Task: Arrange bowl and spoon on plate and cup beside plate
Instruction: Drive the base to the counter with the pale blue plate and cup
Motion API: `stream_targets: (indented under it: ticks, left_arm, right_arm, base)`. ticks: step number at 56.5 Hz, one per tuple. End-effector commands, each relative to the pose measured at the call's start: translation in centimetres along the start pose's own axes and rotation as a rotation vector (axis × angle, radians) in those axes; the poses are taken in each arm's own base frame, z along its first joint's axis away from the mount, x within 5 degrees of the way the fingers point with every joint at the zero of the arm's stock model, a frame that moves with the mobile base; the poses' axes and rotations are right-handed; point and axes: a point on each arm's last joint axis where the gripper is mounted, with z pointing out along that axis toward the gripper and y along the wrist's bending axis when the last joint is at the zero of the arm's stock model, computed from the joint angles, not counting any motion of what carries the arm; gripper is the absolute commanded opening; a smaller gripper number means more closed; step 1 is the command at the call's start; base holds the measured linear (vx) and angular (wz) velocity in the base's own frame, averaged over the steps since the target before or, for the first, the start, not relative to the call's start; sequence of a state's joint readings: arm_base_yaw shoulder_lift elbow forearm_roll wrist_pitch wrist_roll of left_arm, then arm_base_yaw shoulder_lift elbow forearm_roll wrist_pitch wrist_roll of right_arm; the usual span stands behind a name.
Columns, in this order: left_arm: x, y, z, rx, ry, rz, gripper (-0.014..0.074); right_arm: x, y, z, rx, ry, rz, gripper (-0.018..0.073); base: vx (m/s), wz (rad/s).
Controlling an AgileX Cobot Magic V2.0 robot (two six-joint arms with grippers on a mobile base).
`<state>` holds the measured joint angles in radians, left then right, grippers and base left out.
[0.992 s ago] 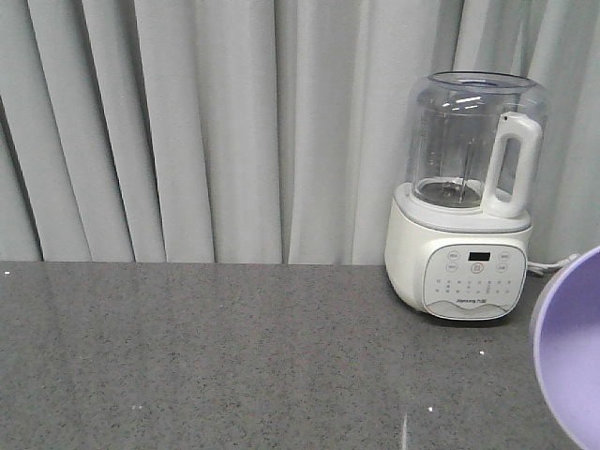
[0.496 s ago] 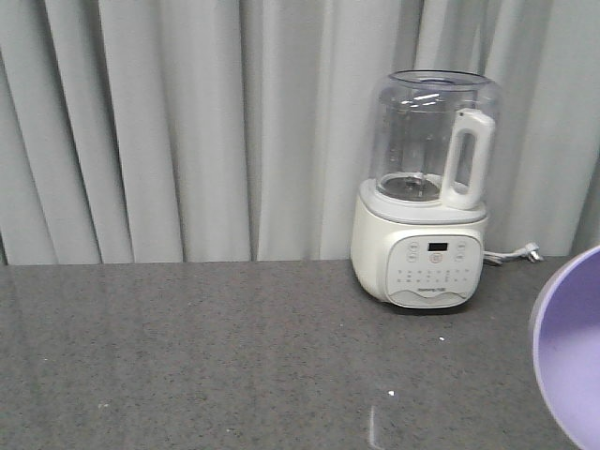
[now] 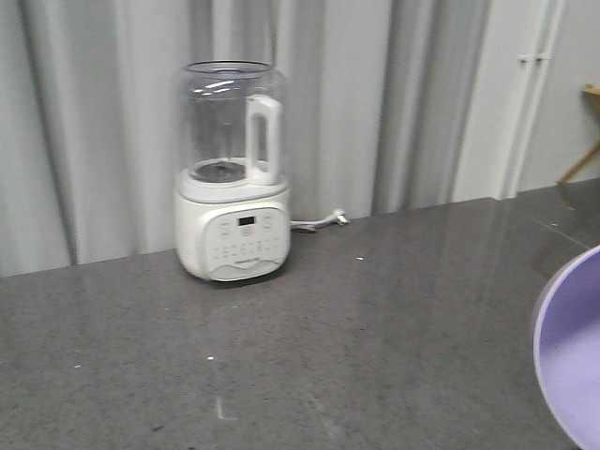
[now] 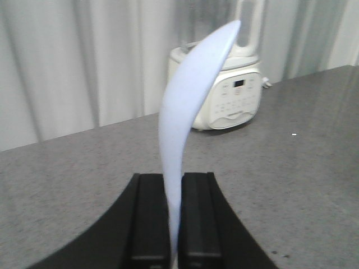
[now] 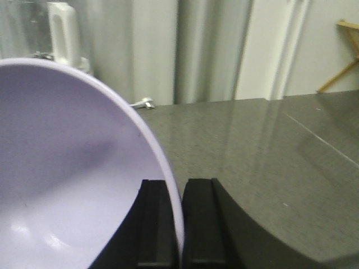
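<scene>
The left gripper (image 4: 175, 221) is clamped on the rim of the pale blue plate (image 4: 188, 106), held upright. The right gripper (image 5: 178, 224) pinches the rim of the lavender bowl (image 5: 67, 179), tipped on edge, near right. A white blender (image 3: 232, 187) stands far left on the grey counter (image 3: 394, 337).

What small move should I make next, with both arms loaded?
Probably turn to find the spoon before lowering anything: the left jaws clamp the plate, the right jaws clamp the rim of the bowl, yet no view shows the spoon, only countertop and a blender.
</scene>
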<state>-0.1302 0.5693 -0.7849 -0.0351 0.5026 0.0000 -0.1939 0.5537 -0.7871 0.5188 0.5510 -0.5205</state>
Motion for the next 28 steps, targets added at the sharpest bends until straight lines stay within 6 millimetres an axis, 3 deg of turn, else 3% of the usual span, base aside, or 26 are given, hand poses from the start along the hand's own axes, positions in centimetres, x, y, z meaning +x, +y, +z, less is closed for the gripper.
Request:
stream_targets:
  ticks: [1, 28]
  left_arm:
    - [-1.58, -0.12, -0.34, 0.011, -0.109, -0.007, -0.0006]
    - [-1.57, -0.12, -0.34, 0.011, -0.108, -0.007, -0.0006]
  right_arm:
    - [-1.61, -0.29, -0.36, 0.036, -0.106, 0.006, -0.0008]
    - [-1.61, -0.29, -0.36, 0.036, -0.106, 0.006, -0.0008]
  base:
    - [-0.14, -0.80]
    - [-0.14, -0.69]
